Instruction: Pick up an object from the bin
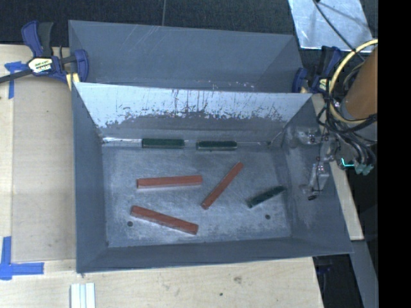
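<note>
Grey metal bin [192,63] seen from above, read from left to right. Farthest to the left of the end effector lie two red-brown bars: the low bar [164,220] nearer the front wall and the level bar [169,182] just behind it, apart from each other. Nearer to the end effector, a slanted red-brown bar [222,185] rises toward the right. Behind these, along the foot of the back wall, two short dark green bars [162,144] [216,145] lie in line with a gap between them. The third short dark green bar [266,196] lies tilted on the floor, closest to the end effector's left and apart from all the others. The end effector [313,188] hangs over the right sloping wall; you cannot tell whether it is released or clenched. The tilted green bar looks stiff, light and narrow. Judge it best taken across its width at mid-length, with the wrist turned to its tilt. Watch for the nearby slope crowding your approach.
</note>
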### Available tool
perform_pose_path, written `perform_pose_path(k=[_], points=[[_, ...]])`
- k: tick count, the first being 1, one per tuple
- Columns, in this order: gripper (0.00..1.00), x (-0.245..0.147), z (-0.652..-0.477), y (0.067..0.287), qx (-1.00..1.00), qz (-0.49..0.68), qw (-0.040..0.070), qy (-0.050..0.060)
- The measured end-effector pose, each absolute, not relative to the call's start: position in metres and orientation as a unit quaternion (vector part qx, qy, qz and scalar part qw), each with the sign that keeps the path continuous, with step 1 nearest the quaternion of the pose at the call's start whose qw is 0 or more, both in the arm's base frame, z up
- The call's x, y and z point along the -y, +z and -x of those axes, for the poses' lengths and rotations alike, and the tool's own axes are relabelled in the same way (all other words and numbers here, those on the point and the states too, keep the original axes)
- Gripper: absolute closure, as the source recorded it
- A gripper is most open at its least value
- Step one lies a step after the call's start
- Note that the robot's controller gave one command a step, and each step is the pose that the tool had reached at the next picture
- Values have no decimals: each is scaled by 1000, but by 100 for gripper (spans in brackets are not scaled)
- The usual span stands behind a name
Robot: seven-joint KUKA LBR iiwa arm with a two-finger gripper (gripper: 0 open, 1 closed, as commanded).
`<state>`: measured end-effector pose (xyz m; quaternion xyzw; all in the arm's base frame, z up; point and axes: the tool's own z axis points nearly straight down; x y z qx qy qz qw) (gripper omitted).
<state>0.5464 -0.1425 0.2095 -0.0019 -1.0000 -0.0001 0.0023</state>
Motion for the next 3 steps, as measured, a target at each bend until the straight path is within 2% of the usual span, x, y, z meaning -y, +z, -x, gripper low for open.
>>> perform_pose_path(k=[1, 2, 3], points=[[0, 148, -557, 67, 994, -110, 2, -1], [0, 142, -536, 101, 935, -354, 0, 0], [0, 113, -554, 100, 954, -300, -3, 0]])
